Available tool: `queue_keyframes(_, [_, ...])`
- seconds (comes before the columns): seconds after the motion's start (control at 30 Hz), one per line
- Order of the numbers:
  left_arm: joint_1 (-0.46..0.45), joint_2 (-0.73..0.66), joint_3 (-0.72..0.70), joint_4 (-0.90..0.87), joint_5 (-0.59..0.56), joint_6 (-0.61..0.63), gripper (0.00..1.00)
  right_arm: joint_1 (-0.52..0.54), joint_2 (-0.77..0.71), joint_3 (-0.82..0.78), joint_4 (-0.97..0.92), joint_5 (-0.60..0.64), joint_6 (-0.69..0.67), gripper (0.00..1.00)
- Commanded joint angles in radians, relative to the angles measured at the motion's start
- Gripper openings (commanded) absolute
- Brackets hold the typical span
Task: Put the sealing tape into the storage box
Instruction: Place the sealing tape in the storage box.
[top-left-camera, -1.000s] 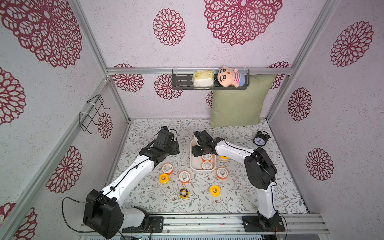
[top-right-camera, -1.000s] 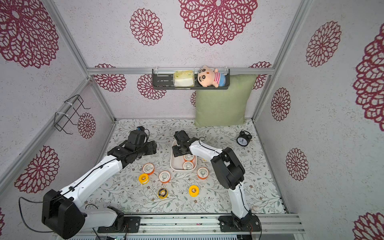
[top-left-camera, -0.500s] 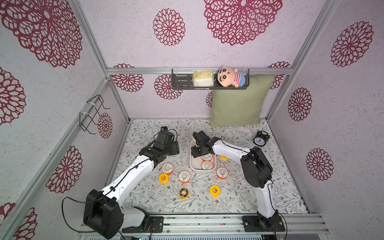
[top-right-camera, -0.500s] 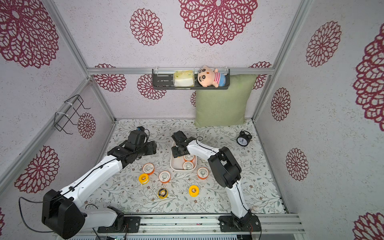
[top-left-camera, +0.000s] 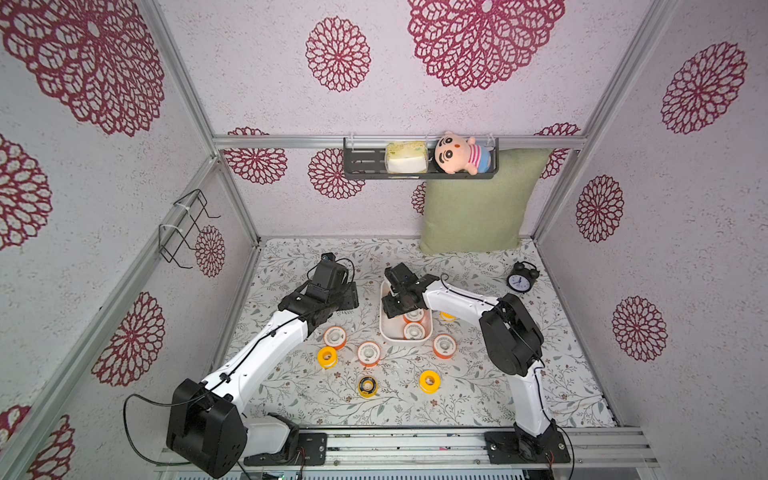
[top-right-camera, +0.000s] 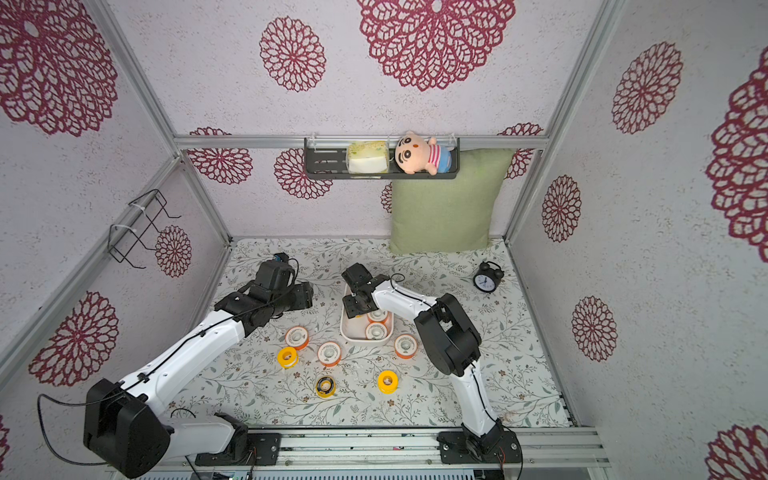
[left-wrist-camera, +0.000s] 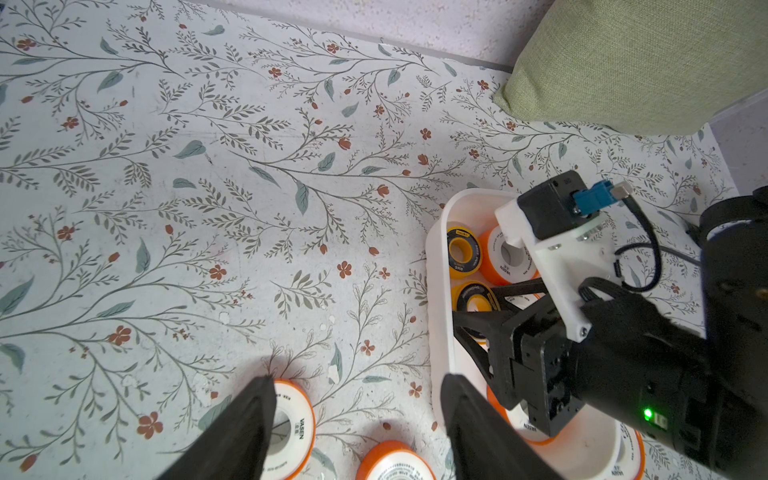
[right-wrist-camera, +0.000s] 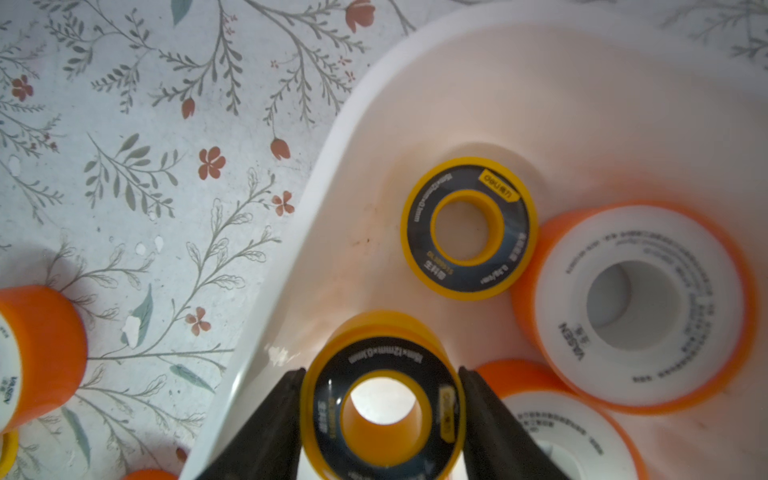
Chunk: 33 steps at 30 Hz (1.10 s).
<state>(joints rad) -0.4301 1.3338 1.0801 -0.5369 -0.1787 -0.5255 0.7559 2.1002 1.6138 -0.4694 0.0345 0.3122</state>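
Observation:
The white storage box (top-left-camera: 386, 332) (top-right-camera: 345, 332) lies mid-table. My right gripper (right-wrist-camera: 380, 415) (top-left-camera: 394, 306) hangs over the box's far end, opening around a yellow sealing tape spool with a black ring face (right-wrist-camera: 374, 357). Inside the box lie another yellow-and-black spool (right-wrist-camera: 469, 228) and orange spools (right-wrist-camera: 636, 303) (top-left-camera: 414, 331). Several more spools sit on the table in front of the box: orange (top-left-camera: 335, 337) (top-left-camera: 369, 353) (top-left-camera: 444, 345), yellow (top-left-camera: 327, 357) (top-left-camera: 429, 381), and yellow-and-black (top-left-camera: 368, 386). My left gripper (left-wrist-camera: 357, 380) (top-left-camera: 349, 297) hovers open and empty left of the box, above an orange spool (left-wrist-camera: 295, 424).
A black alarm clock (top-left-camera: 521, 279) stands at the back right. A green pillow (top-left-camera: 478, 208) leans on the back wall under a black shelf (top-left-camera: 365, 164) holding a plush doll. A wire rack (top-left-camera: 187, 228) hangs on the left wall. Walls close in three sides.
My right arm's elbow has swung slightly left while its gripper stays over the box's far end with the spool. The left arm has not moved.

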Motion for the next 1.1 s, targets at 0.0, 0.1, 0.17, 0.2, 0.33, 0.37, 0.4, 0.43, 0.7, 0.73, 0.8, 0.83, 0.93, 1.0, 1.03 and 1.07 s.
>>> queue_keyframes(0.0, [0.011, -0.010, 0.002, 0.002, -0.011, 0.006, 0.70, 0.005, 0.001, 0.034, -0.013, 0.036, -0.016, 0.62])
queue_keyframes(0.1, [0.011, -0.013, 0.003, 0.000, -0.012, 0.007, 0.70, 0.005, 0.002, 0.032, -0.015, 0.042, -0.017, 0.63])
queue_keyframes(0.17, [0.011, -0.014, 0.002, 0.002, -0.012, 0.006, 0.70, 0.005, 0.003, 0.032, -0.017, 0.045, -0.018, 0.64])
queue_keyframes(0.2, [0.011, -0.013, 0.002, 0.002, -0.011, 0.007, 0.70, 0.005, 0.001, 0.032, -0.017, 0.045, -0.016, 0.64])
queue_keyframes(0.33, [0.011, -0.013, 0.000, 0.002, -0.009, 0.004, 0.70, 0.005, 0.001, 0.033, -0.020, 0.047, -0.021, 0.67])
queue_keyframes(0.37, [0.011, -0.013, 0.000, 0.002, -0.009, 0.006, 0.70, 0.005, 0.001, 0.033, -0.019, 0.047, -0.021, 0.67])
queue_keyframes(0.4, [0.010, -0.013, 0.000, 0.002, -0.008, 0.005, 0.70, 0.006, 0.001, 0.033, -0.018, 0.047, -0.021, 0.67])
queue_keyframes(0.43, [0.011, -0.013, 0.000, 0.002, -0.008, 0.005, 0.70, 0.007, 0.000, 0.032, -0.020, 0.046, -0.022, 0.67])
queue_keyframes(0.7, [0.012, -0.013, -0.003, 0.002, -0.005, 0.006, 0.70, 0.006, -0.039, 0.015, 0.004, 0.051, -0.017, 0.67])
queue_keyframes(0.73, [0.011, -0.015, -0.003, 0.000, -0.005, 0.007, 0.70, 0.005, -0.054, 0.003, 0.018, 0.049, -0.016, 0.67])
queue_keyframes(0.8, [0.010, -0.016, -0.002, -0.001, 0.000, 0.011, 0.70, 0.002, -0.096, -0.030, 0.059, 0.036, -0.011, 0.67])
queue_keyframes(0.83, [0.011, -0.016, -0.002, -0.003, 0.002, 0.013, 0.70, -0.001, -0.115, -0.046, 0.080, 0.029, -0.010, 0.67])
queue_keyframes(0.93, [0.011, -0.016, -0.002, -0.013, 0.009, 0.013, 0.70, -0.017, -0.176, -0.099, 0.133, 0.004, 0.008, 0.67])
queue_keyframes(1.0, [0.012, -0.020, -0.005, -0.014, 0.015, 0.017, 0.70, -0.033, -0.223, -0.150, 0.181, -0.024, 0.020, 0.66])
queue_keyframes(1.03, [0.012, -0.022, -0.008, -0.015, 0.019, 0.018, 0.70, -0.042, -0.243, -0.174, 0.203, -0.039, 0.026, 0.66])
queue_keyframes(1.07, [0.011, -0.024, -0.010, -0.015, 0.023, 0.020, 0.70, -0.054, -0.264, -0.198, 0.225, -0.061, 0.034, 0.66])
